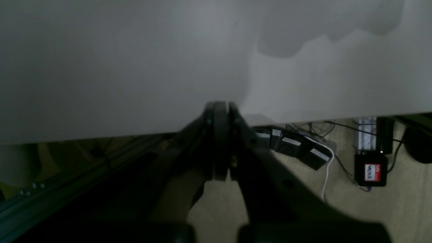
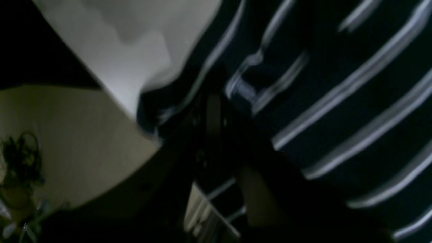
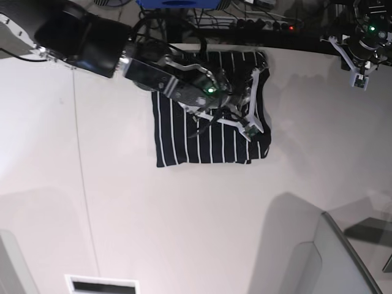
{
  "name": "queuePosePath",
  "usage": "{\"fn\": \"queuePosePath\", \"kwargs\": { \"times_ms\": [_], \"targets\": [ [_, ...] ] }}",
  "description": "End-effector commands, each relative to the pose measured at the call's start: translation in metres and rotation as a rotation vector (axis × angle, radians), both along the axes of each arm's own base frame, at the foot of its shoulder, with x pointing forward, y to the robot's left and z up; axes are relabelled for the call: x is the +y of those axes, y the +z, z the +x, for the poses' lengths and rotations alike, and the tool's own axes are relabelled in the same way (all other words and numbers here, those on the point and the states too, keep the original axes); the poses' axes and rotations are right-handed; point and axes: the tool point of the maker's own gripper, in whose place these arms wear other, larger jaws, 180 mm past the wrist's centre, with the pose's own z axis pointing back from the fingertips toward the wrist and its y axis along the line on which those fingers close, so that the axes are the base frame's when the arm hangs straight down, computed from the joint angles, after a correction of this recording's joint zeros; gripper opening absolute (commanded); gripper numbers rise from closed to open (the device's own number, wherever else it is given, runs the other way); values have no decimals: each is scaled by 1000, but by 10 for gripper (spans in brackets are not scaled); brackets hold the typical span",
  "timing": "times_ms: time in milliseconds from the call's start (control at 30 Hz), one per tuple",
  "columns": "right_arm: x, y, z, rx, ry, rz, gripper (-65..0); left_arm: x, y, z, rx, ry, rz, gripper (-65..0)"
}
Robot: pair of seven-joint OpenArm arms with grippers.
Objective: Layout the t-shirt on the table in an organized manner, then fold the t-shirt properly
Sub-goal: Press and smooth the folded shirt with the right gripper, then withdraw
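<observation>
The t-shirt [image 3: 184,141], dark with thin white stripes, lies as a rough rectangle at the far middle of the white table [image 3: 184,214]. My right gripper [image 3: 252,127] reaches over its right part. In the right wrist view the jaws [image 2: 213,101] look closed, with striped fabric [image 2: 337,101] bunched at the tip beside the table edge [image 2: 128,50]; the view is blurred. My left gripper [image 3: 358,79] hovers at the far right, away from the shirt. In the left wrist view it [image 1: 221,106] is shut and empty over the table edge [image 1: 135,67].
Beyond the far table edge, power strips [image 1: 297,145], cables and a black box with a red label [image 1: 370,170] lie on the floor. A grey angled panel [image 3: 318,257] stands at the near right. A thin seam [image 3: 79,153] runs down the table's left side.
</observation>
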Motion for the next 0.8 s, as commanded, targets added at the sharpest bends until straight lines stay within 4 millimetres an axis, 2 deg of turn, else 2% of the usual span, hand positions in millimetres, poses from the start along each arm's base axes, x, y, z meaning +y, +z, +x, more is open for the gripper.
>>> {"fn": "queuePosePath", "kwargs": {
  "times_ms": [0, 67, 133, 200, 267, 367, 433, 533, 567, 633, 767],
  "targets": [
    [5, 5, 14, -37, -2, 17, -650, 5, 7, 4, -21, -7, 14, -650],
    [5, -1, 17, -47, 27, 26, -650, 5, 7, 5, -24, -8, 14, -650],
    [8, 7, 19, -66, 41, 54, -650, 4, 8, 5, -25, -8, 14, -650],
    [0, 26, 27, -95, 29, 95, -650, 4, 8, 7, -28, -9, 14, -650],
    [-7, 54, 31, -124, 13, 161, -650, 3, 8, 7, -33, -6, 6, -650],
    [-35, 83, 40, -141, -60, 214, -650, -1, 7, 6, -35, -5, -5, -650],
    [-67, 92, 51, -146, -166, 227, -650, -20, 12, 11, -51, -57, -39, -650],
    [-121, 89, 67, -158, -308, 200, -650, -67, 21, 13, -64, -209, -133, -650],
    [-136, 85, 71, -156, -349, 186, -650, -78, 24, 15, -78, -228, -154, -650],
    [-163, 75, 73, -149, -410, 150, -650, -90, 33, 32, -143, -222, -175, -650],
    [-190, 58, 65, -132, -420, 77, -650, -115, 49, 57, -249, -174, -311, -650]
  ]
}}
